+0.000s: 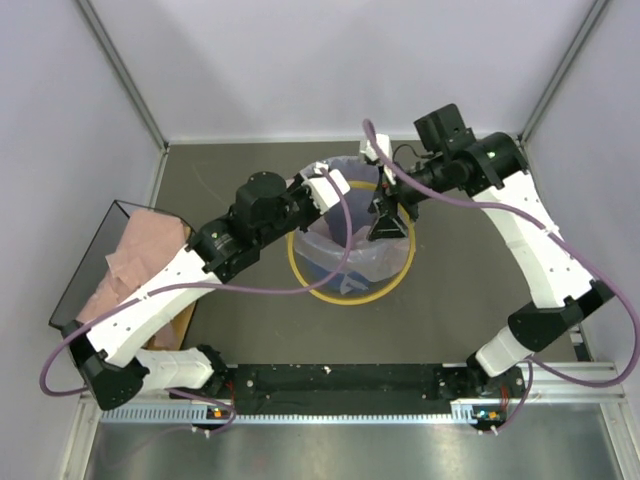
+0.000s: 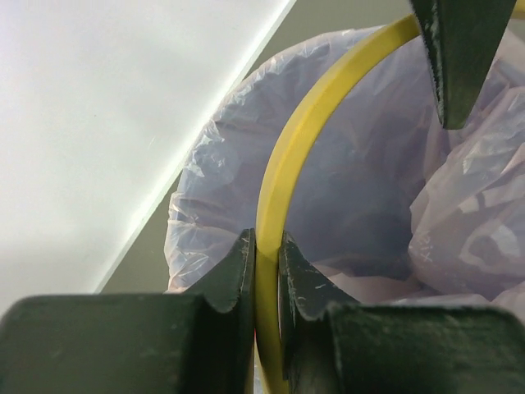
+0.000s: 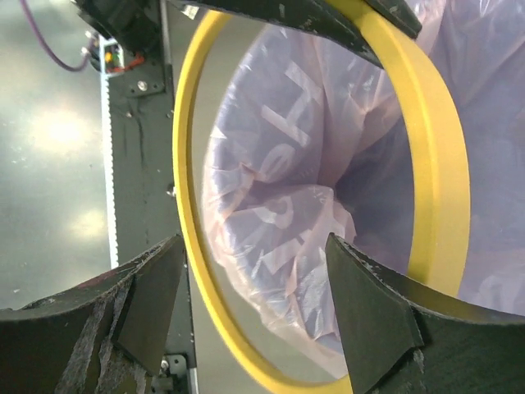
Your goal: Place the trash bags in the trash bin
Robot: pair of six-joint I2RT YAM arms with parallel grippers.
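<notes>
Gripping yellow plastic rim ring [image 2: 275,189] in left pincer [image 2: 264,246], right pincer [image 3: 254,246] wide, empty; could tear thin pink translucent bag [image 2: 369,180] if tugged.

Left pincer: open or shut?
Shut on the yellow rim ring: the left wrist view shows the left pincer fingers pressing its opposite sides.

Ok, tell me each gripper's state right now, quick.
Left gripper: shut on the yellow plastic rim ring.
Right gripper: open, holding nothing.
</notes>
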